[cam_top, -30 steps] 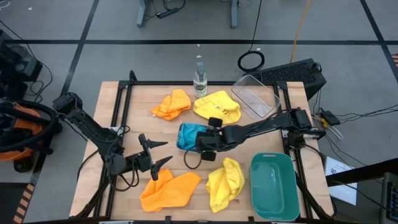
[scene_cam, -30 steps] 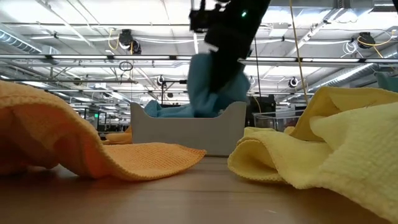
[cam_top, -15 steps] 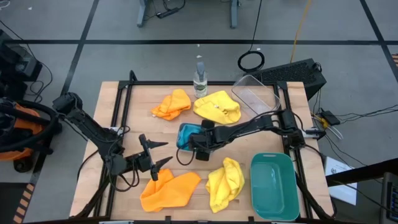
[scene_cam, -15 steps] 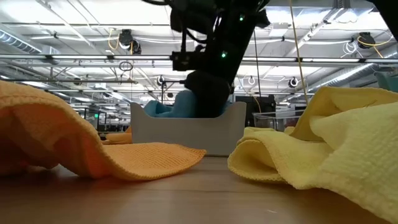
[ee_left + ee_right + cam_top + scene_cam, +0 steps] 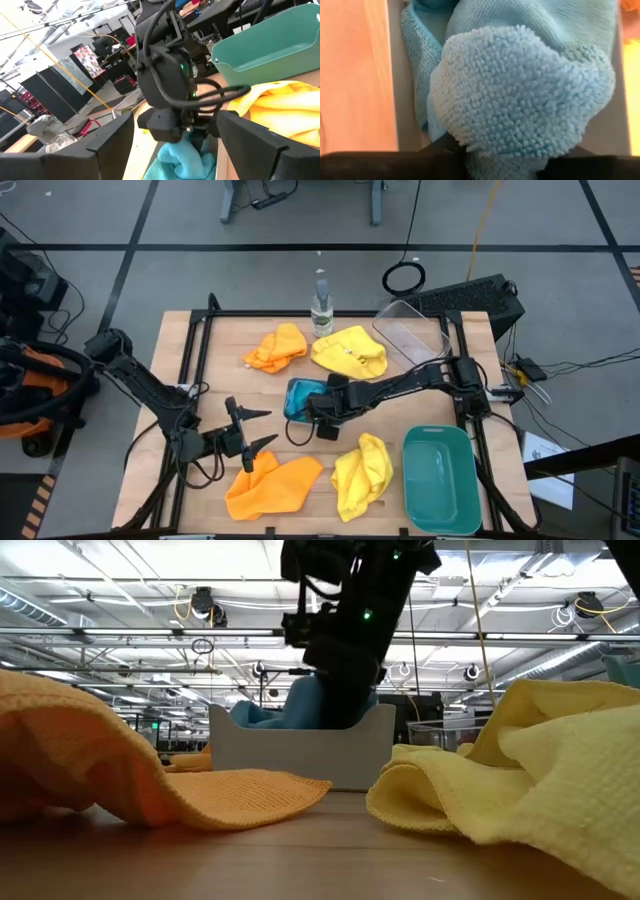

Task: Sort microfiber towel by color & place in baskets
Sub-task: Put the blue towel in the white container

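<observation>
Blue towels (image 5: 520,95) – fluffy looped pile, bunched in pale grey-blue bin (image 5: 300,755) at table centre. No readable labels. Right gripper (image 5: 318,408) down in bin, opening at blue towel. Left gripper (image 5: 250,442) spread wide, empty, by orange towel (image 5: 272,485). Green bin (image 5: 438,480) holds nothing.

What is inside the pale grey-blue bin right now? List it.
Bright blue cloth fills the pale grey-blue bin. The right hand reaches into it with blue cloth bunched at its fingers. How many cloths are there, and the bin's floor, cannot be seen.
</observation>
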### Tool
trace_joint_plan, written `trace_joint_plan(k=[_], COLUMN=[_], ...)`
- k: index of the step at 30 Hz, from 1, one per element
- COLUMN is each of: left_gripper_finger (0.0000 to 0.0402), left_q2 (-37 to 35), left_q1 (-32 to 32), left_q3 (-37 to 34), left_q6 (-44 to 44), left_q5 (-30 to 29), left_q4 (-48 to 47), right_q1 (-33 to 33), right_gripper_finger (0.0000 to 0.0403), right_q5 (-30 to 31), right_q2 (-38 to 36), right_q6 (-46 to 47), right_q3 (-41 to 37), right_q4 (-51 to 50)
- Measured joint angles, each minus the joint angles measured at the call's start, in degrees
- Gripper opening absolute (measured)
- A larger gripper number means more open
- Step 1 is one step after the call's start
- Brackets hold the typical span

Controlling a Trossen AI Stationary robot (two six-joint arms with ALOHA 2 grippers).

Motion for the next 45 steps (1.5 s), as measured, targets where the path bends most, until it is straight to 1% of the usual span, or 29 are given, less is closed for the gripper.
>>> trace_joint_plan(k=[4, 8, 11, 14, 17, 21, 23, 25, 27, 32, 34, 37, 39, 45], left_gripper_finger=[0.029, 0.029, 0.029, 0.029, 0.029, 0.029, 0.029, 0.029, 0.029, 0.029, 0.029, 0.029, 0.029, 0.029], left_q2=[0.0, 0.0, 0.0, 0.0, 0.0, 0.0, 0.0, 0.0, 0.0, 0.0, 0.0, 0.0, 0.0, 0.0], left_q1=[0.0, 0.0, 0.0, 0.0, 0.0, 0.0, 0.0, 0.0, 0.0, 0.0, 0.0, 0.0, 0.0, 0.0], left_q3=[0.0, 0.0, 0.0, 0.0, 0.0, 0.0, 0.0, 0.0, 0.0, 0.0, 0.0, 0.0, 0.0, 0.0], left_q6=[-0.46, -0.47, -0.48, -0.48, -0.5, -0.52, -0.52, -0.53, -0.55, -0.66, -0.67, -0.73, -0.74, -0.76], left_q5=[0.07, 0.15, 0.17, 0.2, 0.2, 0.2, 0.2, 0.2, 0.2, 0.23, 0.22, 0.22, 0.22, 0.22], left_q4=[0.0, 0.0, -0.02, -0.04, -0.03, -0.02, 0.0, -0.02, 0.0, -0.01, -0.03, -0.62, -1.0, -1.31], right_q1=[0.25, 0.45, 0.72, 1.52, 2.73, 4.45, 5.42, 6.24, 6.62, 5.2, 3.92, 2.02, 0.99, -0.75], right_gripper_finger=[0.0181, 0.022, 0.0236, 0.0237, 0.0224, 0.0192, 0.0172, 0.0146, 0.0116, 0.003, 0.0008, 0.0014, 0.0018, 0.0006], right_q5=[-0.22, -1.47, -1.54, -1.28, -1.22, -0.83, 1.12, 3.76, 4.96, 5.09, 5.09, 4.77, 3.47, -1.39], right_q2=[-1.98, -4.33, -6.39, -8.86, -10.92, -12.93, -13.41, -13.37, -12.71, -9.41, -7.44, -4.08, -1.75, 2.52], right_q6=[0.66, 1.25, 2.25, 3.79, 4.08, 3.66, 3.05, 1.99, 0.67, -0.86, -0.39, 1.25, 1.17, -2.58], right_q3=[-0.02, -0.01, -0.01, 0.0, -0.02, -0.01, 0.0, -0.02, 0.0, 0.0, 0.0, 0.0, -0.02, 0.02], right_q4=[-1.73, -4.26, -6.96, -9.34, -10.39, -10.43, -9.52, -7.94, -4.74, 0.94, 0.68, 1.26, 1.96, 9.31])
